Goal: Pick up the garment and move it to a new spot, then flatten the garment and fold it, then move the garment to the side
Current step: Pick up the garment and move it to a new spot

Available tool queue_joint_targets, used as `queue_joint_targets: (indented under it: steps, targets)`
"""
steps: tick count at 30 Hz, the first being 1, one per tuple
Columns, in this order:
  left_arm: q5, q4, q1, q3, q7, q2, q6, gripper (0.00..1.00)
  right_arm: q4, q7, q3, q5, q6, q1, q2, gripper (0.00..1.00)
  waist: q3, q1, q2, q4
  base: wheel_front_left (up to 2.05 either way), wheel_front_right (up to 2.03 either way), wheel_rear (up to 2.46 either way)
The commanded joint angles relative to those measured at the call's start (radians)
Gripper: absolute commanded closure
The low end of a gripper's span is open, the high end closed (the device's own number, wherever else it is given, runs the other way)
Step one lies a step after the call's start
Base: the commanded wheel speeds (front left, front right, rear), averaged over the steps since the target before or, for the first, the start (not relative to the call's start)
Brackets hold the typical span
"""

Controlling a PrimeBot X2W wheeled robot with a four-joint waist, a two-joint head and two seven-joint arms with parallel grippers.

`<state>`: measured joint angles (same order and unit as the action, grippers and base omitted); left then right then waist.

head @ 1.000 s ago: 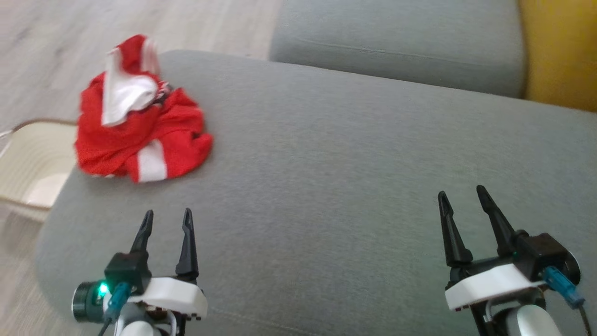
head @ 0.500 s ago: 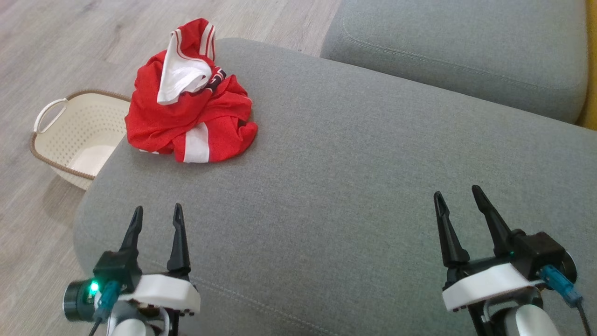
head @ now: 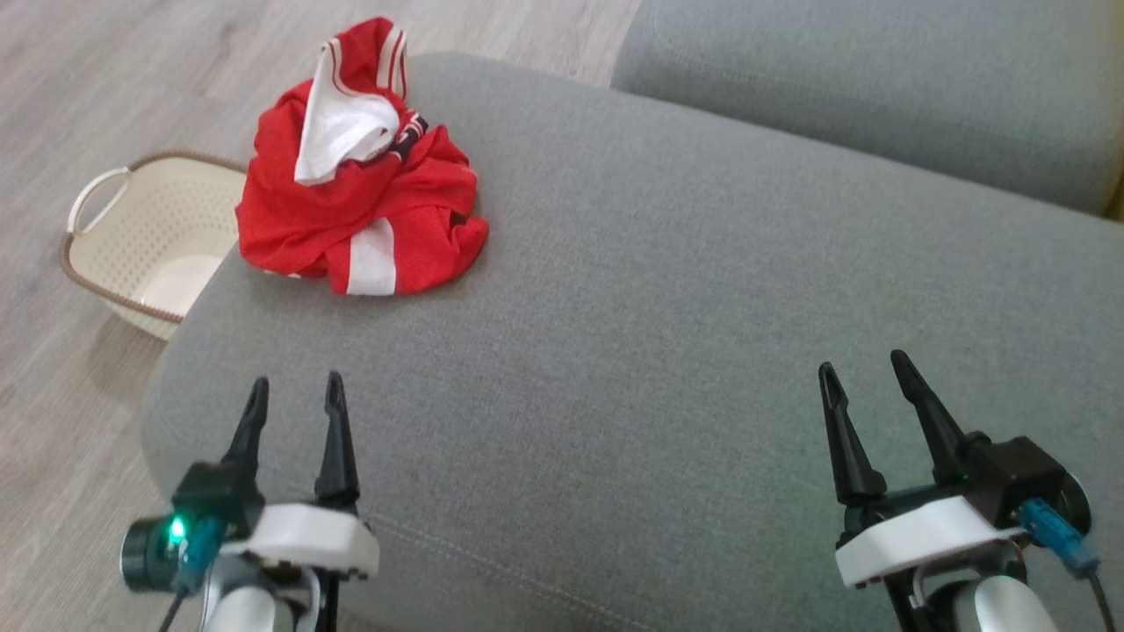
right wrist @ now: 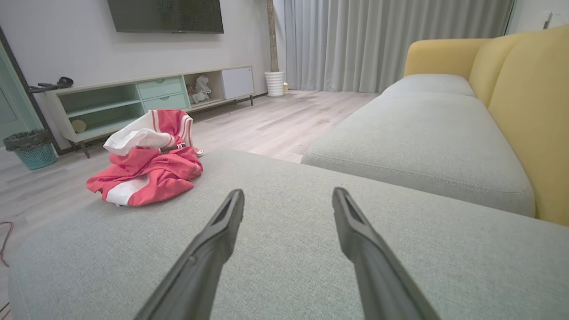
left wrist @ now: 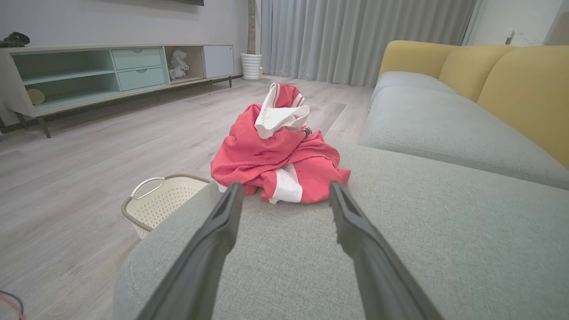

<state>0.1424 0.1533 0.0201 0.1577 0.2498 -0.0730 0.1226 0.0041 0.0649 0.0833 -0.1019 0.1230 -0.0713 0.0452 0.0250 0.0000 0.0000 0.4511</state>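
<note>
Red-and-white jersey (head: 360, 189) lies crumpled far left on the grey sofa cushion (head: 659, 351); our left gripper (head: 297, 379) and right gripper (head: 861, 361) gape empty; a television (right wrist: 165, 15) faces our right wrist.

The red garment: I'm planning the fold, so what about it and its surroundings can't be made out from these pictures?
Garment: a crumpled heap in every view; its own folds hide its shape, edges and underside.
Dark print beside the white fabric: head view, too small and folded to read.
Basket: head and left wrist views, the sofa cushion hides part of it.
</note>
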Motion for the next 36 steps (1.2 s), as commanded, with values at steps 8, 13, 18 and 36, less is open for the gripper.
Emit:
queue_joint_targets:
  steps: [8,13,18,36]
  targets:
    - [0.062,0.055,-0.263,-0.087,0.012,0.017,-0.012,0.0,-0.114,-0.062,0.014,0.029,0.008,0.105,0.046,0.0,0.2,0.0,0.0,-0.053,0.0,0.0,0.0]
    - [0.086,0.181,-0.463,-0.156,0.012,0.013,-0.033,0.0,-0.164,-0.099,0.015,0.029,0.008,0.157,0.1,0.0,0.334,0.0,0.0,-0.099,0.0,0.0,0.0]
    - [0.07,0.373,-0.644,-0.21,0.012,-0.042,-0.054,0.0,-0.185,-0.11,0.01,0.02,0.008,0.192,0.128,0.0,0.41,0.0,0.0,-0.145,0.0,0.0,0.0]
    - [-0.005,0.803,-0.99,-0.22,0.012,-0.247,-0.08,1.0,-0.164,-0.094,0.034,-0.004,0.008,0.247,0.133,0.0,0.475,0.0,0.0,-0.229,0.0,0.0,0.0]
